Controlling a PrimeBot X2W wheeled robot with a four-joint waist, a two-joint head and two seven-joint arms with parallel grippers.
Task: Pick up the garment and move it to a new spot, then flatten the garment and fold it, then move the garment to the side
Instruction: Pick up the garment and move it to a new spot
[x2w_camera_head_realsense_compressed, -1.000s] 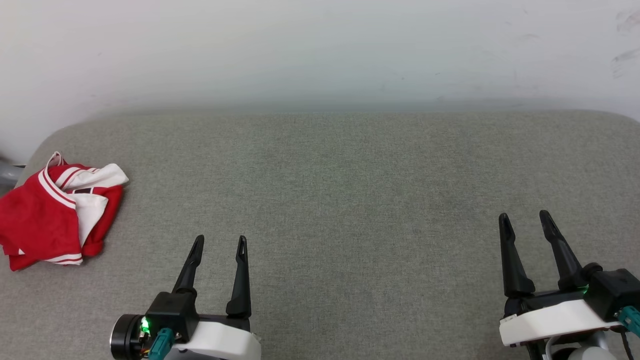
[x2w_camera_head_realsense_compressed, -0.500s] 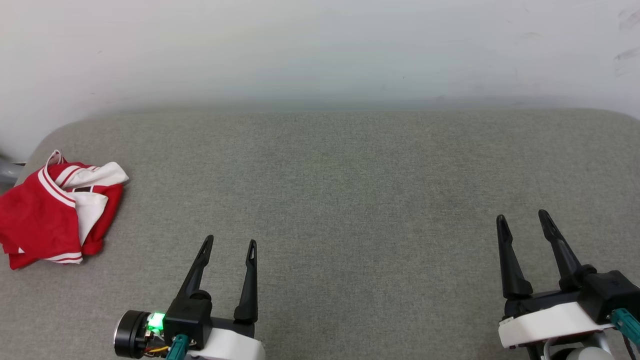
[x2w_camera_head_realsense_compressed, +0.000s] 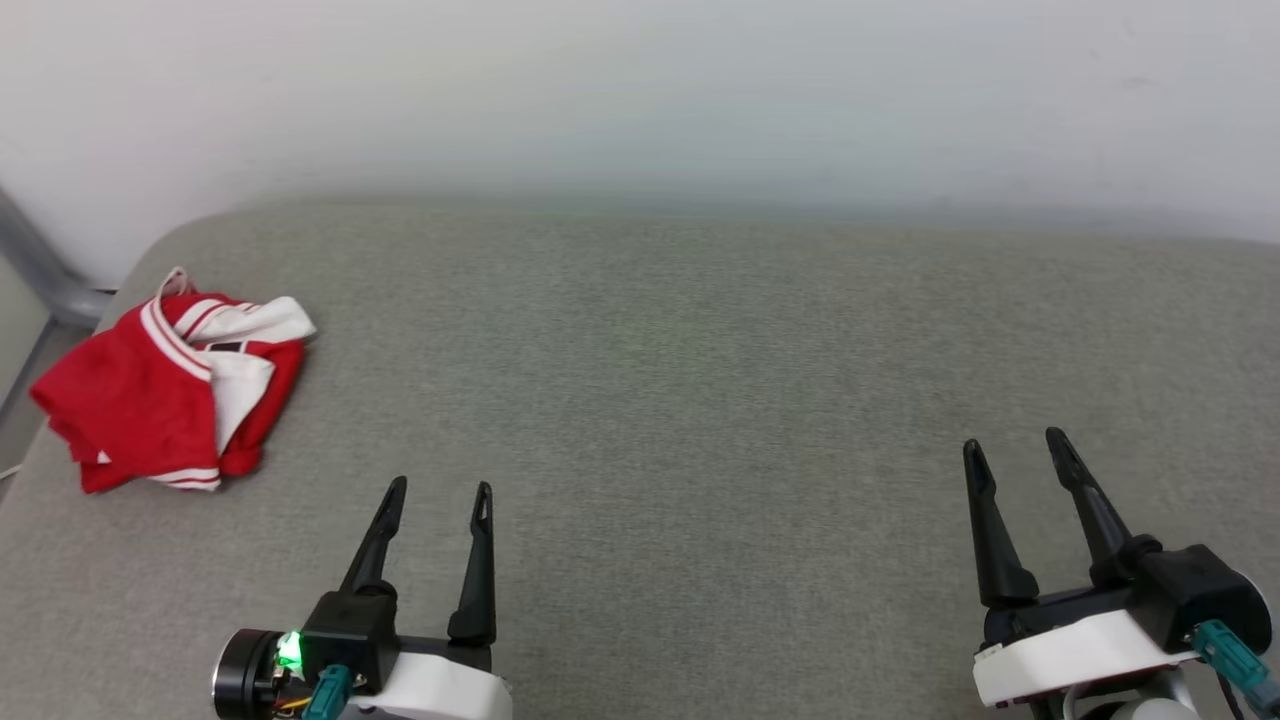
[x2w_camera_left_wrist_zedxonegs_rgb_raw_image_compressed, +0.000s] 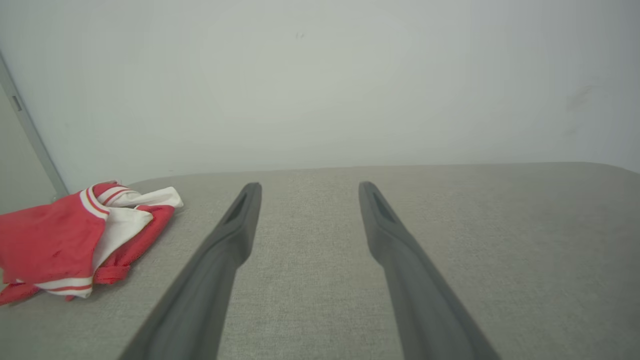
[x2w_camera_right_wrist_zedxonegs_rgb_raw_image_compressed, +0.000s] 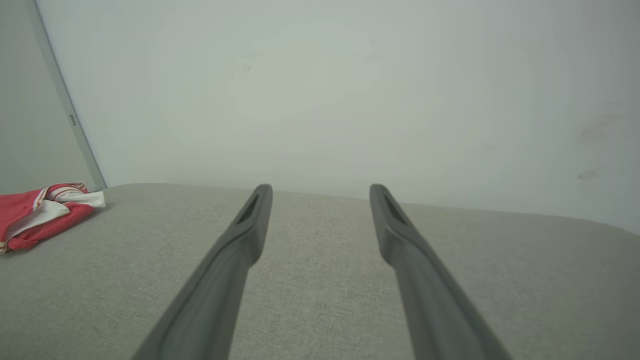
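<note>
Cloth is bunching into a soft, rumpled heap at the far left end of the cushion (x2w_camera_head_realsense_compressed: 700, 400): the garment (x2w_camera_head_realsense_compressed: 170, 395) is lying there, smooth red fabric folding over white panels, with red-and-white striped trim curving along its edges. The cushion is showing a coarse grey weave and rounded corners, and it is sitting against a plain pale wall (x2w_camera_head_realsense_compressed: 640, 90). The left gripper (x2w_camera_head_realsense_compressed: 441, 485) is hovering near the front of the cushion, its two long, tapering dark fingers standing apart with nothing between them, well clear of the garment. The right gripper (x2w_camera_head_realsense_compressed: 1012, 440) is hovering far to the right, its slim matte fingers likewise spreading wide and empty.
</note>
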